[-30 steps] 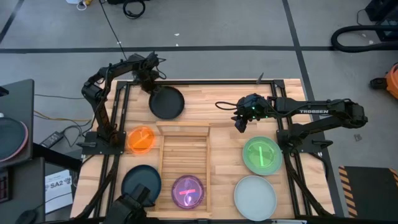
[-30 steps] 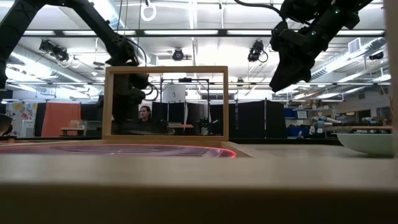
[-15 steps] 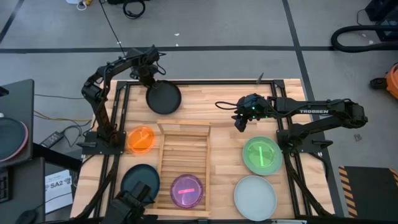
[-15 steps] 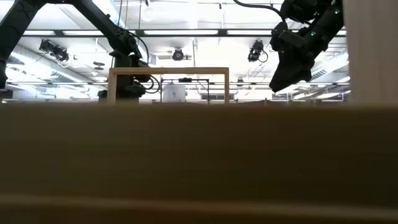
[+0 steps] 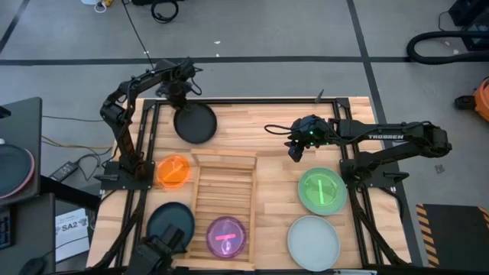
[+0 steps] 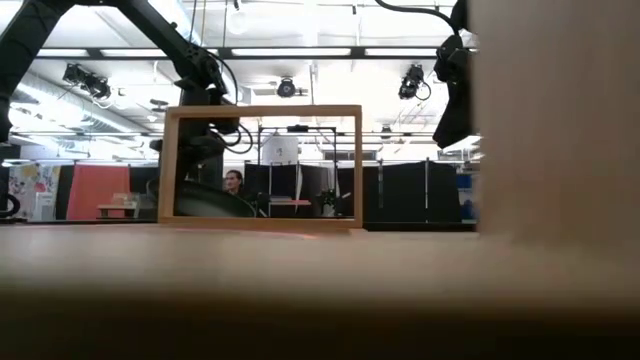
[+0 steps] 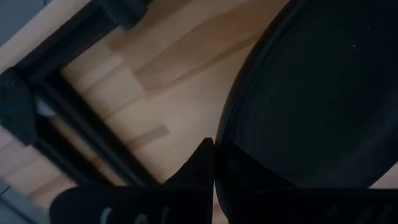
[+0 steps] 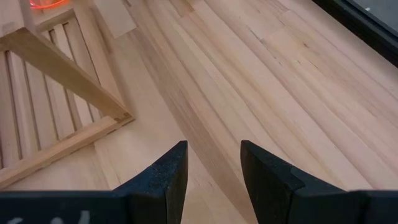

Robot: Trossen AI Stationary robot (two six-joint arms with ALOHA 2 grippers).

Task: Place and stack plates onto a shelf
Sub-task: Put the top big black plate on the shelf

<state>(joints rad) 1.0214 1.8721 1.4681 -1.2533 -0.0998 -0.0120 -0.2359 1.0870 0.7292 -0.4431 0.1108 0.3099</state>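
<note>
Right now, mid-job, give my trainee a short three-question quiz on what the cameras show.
1. True or false: the purple plate lies inside the shelf.
2. Which gripper is shut on the black plate: A) left gripper B) right gripper?
3. Fill in: the orange plate lies on the table beside the shelf, on the ____ arm's side.

Key: 1 true; 2 A; 3 left.

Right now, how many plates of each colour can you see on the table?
Black plate: 1
Orange plate: 1
Dark teal plate: 1
Purple plate: 1
Green plate: 1
Pale blue-white plate: 1
Total: 6
</note>
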